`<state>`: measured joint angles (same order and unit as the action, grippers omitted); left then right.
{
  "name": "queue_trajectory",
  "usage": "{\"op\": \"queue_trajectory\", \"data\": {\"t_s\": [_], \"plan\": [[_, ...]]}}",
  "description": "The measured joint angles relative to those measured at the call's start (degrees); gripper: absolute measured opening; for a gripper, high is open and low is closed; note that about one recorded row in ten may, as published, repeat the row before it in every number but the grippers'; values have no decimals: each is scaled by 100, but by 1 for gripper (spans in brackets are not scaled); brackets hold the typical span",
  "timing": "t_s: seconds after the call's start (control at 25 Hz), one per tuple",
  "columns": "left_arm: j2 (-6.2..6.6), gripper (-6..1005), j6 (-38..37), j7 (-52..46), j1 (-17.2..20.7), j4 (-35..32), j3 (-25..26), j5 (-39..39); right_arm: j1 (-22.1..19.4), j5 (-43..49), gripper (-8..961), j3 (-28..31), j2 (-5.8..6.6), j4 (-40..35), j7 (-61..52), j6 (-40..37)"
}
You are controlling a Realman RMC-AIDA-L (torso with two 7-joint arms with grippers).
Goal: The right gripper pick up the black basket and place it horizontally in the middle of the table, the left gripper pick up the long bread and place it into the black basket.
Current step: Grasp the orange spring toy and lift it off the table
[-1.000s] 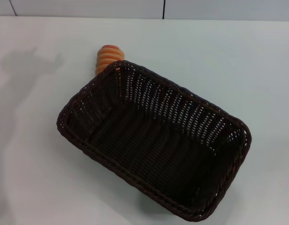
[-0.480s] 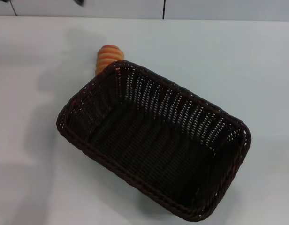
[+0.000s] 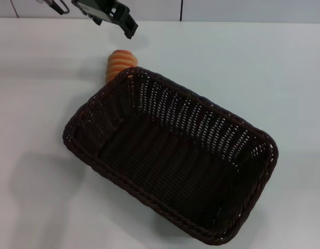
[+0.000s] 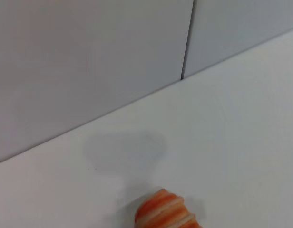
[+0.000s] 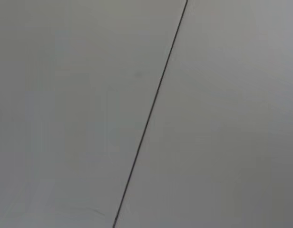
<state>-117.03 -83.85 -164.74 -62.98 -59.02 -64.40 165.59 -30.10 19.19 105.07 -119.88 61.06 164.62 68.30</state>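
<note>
The left gripper (image 3: 110, 16) has just swung in above the striped orange-cream long bread (image 3: 118, 64), apparently empty, opening unclear.

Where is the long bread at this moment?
In the head view, the long bread lies on the table behind the black basket's far left corner, partly hidden by its rim, below the left gripper.
</note>
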Motion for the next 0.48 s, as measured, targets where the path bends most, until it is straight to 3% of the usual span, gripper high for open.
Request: {"op": "queue_trajectory", "data": {"t_s": [0.2,0.48], "plan": [[36,778,193,33,-151,454,-44,0,19,173,388,-13,0,5,0,0],[-73,779,569,17,-136,634,-75,0,5,241,386,-117,0,29,0,-1]]}}
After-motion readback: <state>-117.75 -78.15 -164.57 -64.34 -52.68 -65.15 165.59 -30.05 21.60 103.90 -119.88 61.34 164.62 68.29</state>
